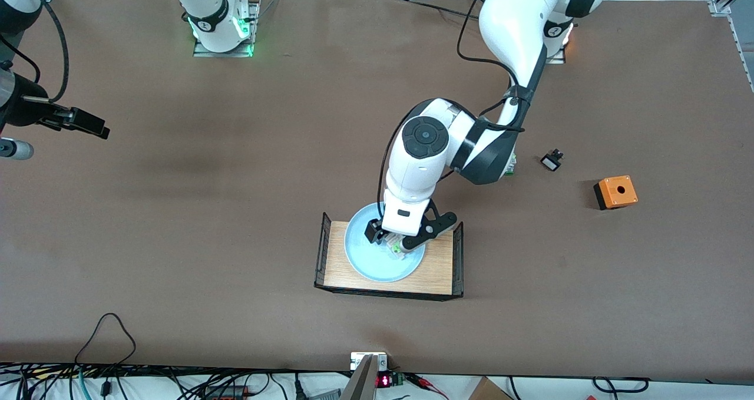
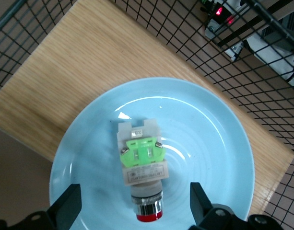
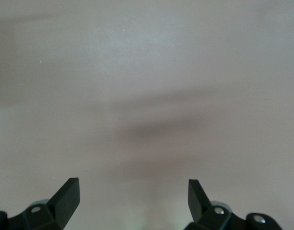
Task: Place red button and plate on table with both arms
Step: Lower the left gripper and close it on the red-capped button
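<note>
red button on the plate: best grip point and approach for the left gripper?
The red button lies on its side in the plate. Come straight down with the open left gripper and close, probably best, across the flat sides of the whitish body beside the green block; the round red cap would likely slip. The fingers already straddle it.
</note>
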`<state>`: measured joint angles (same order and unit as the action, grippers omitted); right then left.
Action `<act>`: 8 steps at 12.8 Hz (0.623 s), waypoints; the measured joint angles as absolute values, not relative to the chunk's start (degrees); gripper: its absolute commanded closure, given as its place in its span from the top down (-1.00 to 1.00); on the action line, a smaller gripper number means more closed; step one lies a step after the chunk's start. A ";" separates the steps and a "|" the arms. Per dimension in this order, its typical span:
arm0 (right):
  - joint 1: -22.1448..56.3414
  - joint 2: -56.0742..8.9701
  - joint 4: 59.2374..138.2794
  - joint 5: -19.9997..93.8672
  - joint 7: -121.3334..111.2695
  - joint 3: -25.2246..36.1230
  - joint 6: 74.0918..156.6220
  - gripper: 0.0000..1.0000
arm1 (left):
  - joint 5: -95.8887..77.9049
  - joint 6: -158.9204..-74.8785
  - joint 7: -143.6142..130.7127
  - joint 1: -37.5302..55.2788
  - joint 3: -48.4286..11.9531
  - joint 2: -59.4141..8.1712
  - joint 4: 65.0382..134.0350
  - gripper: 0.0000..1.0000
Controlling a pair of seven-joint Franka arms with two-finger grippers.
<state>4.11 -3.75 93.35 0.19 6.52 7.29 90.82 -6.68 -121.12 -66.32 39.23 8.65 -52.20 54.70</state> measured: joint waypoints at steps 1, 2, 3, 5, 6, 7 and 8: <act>3.13 -3.75 93.35 0.19 6.42 6.34 90.83 1.00 | -6.68 -121.72 -66.33 39.23 9.03 -52.38 54.65 0.81; 2.85 -3.75 93.36 0.19 6.42 5.85 90.82 1.00 | -6.68 -121.93 -66.33 39.23 9.28 -52.43 54.62 0.68; 2.84 -3.75 93.36 0.19 6.42 5.60 90.82 1.00 | -6.68 -121.97 -66.33 39.24 9.45 -52.45 54.60 0.56; 2.84 -3.75 93.40 0.19 6.42 5.39 90.81 1.00 | -6.68 -121.97 -66.34 39.25 9.60 -52.59 54.59 0.32; 2.80 -3.75 93.43 0.19 6.42 5.39 90.81 1.00 | -6.68 -122.10 -66.60 39.38 9.72 -52.81 54.58 0.27; 2.70 -3.75 93.46 0.19 6.42 5.39 90.81 1.00 | -6.68 -122.88 -67.23 39.87 10.32 -53.20 54.57 0.21; 2.57 -3.75 93.49 0.19 6.42 5.39 90.81 1.00 | -6.68 -124.11 -68.01 40.90 11.74 -53.77 54.55 0.13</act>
